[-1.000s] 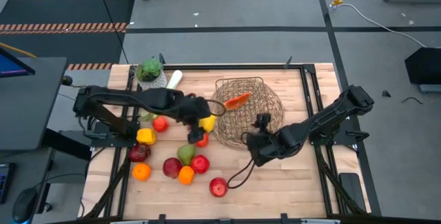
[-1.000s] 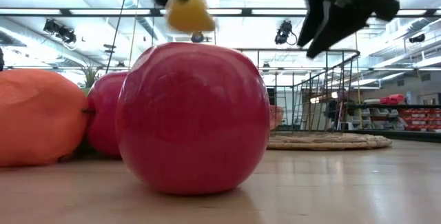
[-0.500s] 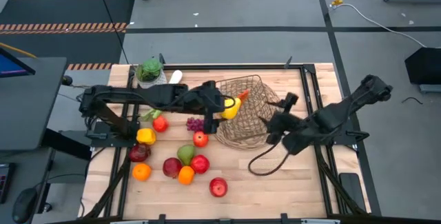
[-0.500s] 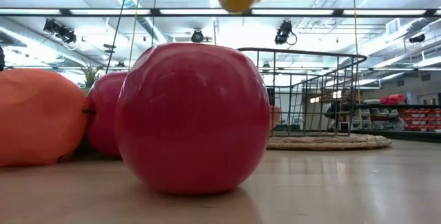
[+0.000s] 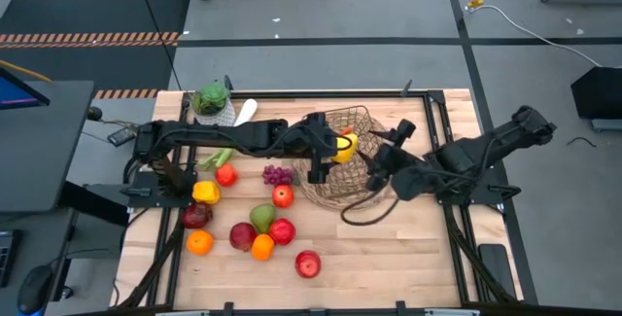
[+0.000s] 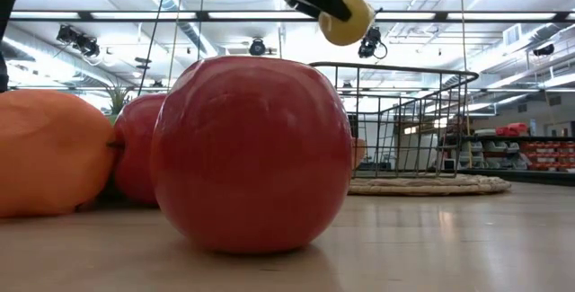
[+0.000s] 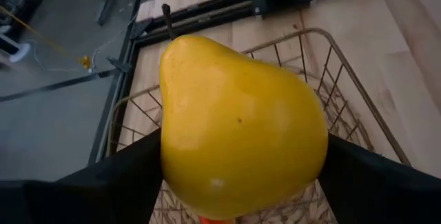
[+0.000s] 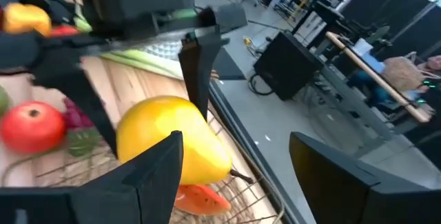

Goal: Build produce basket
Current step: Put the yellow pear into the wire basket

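Observation:
My left gripper (image 5: 330, 151) reaches in from the table's left, shut on a yellow pear (image 5: 343, 148) above the round wire basket (image 5: 362, 175). In the low view the pear (image 6: 347, 18) hangs higher than the basket's rim (image 6: 404, 69). A red-orange fruit slice lies inside the basket. My right gripper (image 5: 381, 158) hovers open over the basket's right side and faces the pear (image 8: 169, 141). The other produce rests on the board left of the basket: red apples (image 5: 283, 195), grapes (image 5: 278, 174), a green pear (image 5: 261, 218) and oranges (image 5: 262, 247). My left gripper pinches the yellow pear's wide belly (image 7: 172, 162) between its two fingers (image 7: 117, 176), one on each side. The fingers come from the table's left, slanting downward. The pear is lifted clear above the basket, and its stem (image 7: 165, 14) points away from the gripper.
A potted plant (image 5: 211, 100) and a leek (image 5: 219, 158) lie at the far left. A red apple (image 5: 308, 263) sits near the front edge and fills the low view (image 6: 252, 153). A thin dark loop (image 5: 364, 211) curves under my right arm at the basket's near side.
My left gripper has carried the yellow pear toward the table's right, from over the loose fruit to over the basket, rolling as it went. My right gripper has risen from the basket's near side and moved toward the far edge. The dark loop has followed it.

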### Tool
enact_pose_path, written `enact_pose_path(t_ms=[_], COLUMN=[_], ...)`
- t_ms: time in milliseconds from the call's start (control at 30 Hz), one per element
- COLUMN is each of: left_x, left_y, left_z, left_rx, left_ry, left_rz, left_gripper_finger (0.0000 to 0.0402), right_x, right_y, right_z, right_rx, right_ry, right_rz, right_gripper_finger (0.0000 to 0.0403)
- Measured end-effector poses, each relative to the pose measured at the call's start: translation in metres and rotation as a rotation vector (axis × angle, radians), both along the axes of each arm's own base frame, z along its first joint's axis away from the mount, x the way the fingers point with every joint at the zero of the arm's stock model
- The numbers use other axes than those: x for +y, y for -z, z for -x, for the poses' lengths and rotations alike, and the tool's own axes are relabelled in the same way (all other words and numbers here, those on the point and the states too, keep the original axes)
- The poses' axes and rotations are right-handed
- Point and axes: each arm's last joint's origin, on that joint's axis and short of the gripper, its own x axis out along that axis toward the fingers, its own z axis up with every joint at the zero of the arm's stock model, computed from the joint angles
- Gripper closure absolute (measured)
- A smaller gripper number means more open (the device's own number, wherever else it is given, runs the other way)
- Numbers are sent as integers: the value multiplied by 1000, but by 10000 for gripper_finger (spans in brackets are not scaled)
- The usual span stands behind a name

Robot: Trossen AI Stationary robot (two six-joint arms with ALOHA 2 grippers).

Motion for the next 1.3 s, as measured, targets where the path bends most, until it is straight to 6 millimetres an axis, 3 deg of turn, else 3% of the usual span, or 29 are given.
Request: enact_pose_path(t_ms=[267, 533, 1033, 1300], left_x=[-1, -8, -7, -7], left_y=[0, 0, 3, -5], left_z=[0, 0, 0, 1], left_rx=[-2, 2, 24, -14], left_ry=[-2, 17, 23, -11], left_rz=[9, -7, -20, -19], left_gripper_finger=[63, 63, 62, 62], right_x=[3, -17, -20, -20], right_y=[4, 33, 49, 32], right_z=[-36, -58, -47, -31], right_rx=[-43, 91, 230, 182], right_ry=[-30, 55, 72, 68], right_rz=[43, 49, -4, 11], right_gripper_finger=[133, 133, 133, 133])
